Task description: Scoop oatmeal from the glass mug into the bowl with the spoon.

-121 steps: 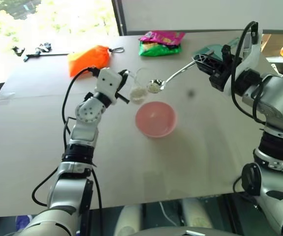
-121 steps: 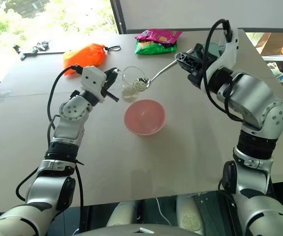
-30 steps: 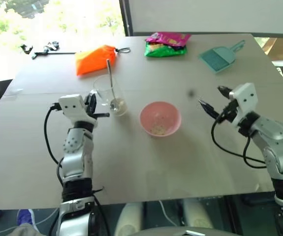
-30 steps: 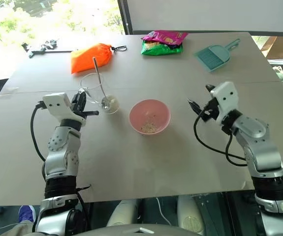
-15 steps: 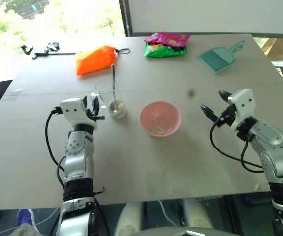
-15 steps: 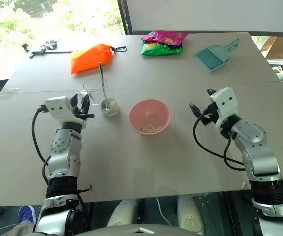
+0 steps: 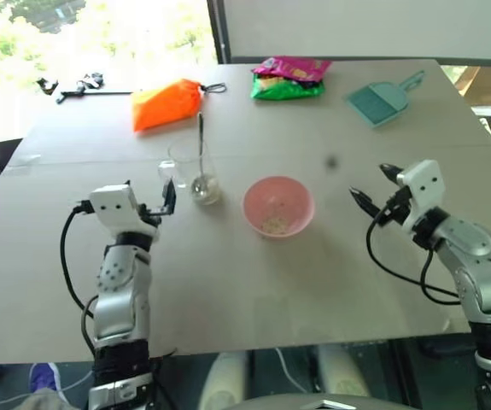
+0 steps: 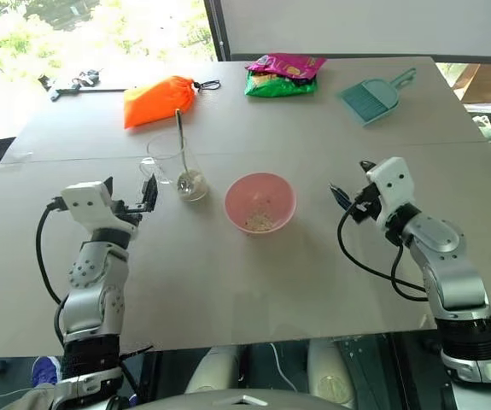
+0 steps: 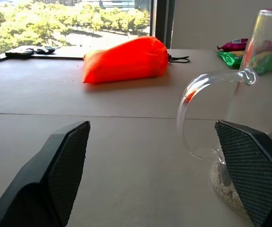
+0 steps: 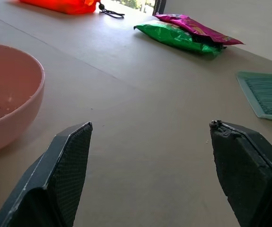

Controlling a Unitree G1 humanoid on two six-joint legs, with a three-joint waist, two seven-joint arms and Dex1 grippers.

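Note:
The glass mug (image 7: pixel 185 161) stands upright on the table left of the pink bowl (image 7: pixel 278 205). The spoon (image 7: pixel 199 141) stands in the mug, its handle leaning up over the rim. A little oatmeal (image 9: pixel 223 189) lies at the mug's bottom, and some more oatmeal (image 7: pixel 271 225) lies in the bowl. My left gripper (image 7: pixel 161 207) is open just short of the mug's handle (image 9: pixel 192 118), holding nothing. My right gripper (image 7: pixel 373 185) is open and empty above the table, right of the bowl (image 10: pixel 8 94).
An orange pouch (image 7: pixel 164 102) lies behind the mug. A green and pink snack packet (image 7: pixel 289 77) and a teal dustpan (image 7: pixel 382 98) lie at the far side. A black tool (image 7: pixel 70 85) rests at the far left corner.
My left gripper has opened, let go of the mug's handle and drawn back toward me. The mug went from tilted to upright. My right arm moved down.

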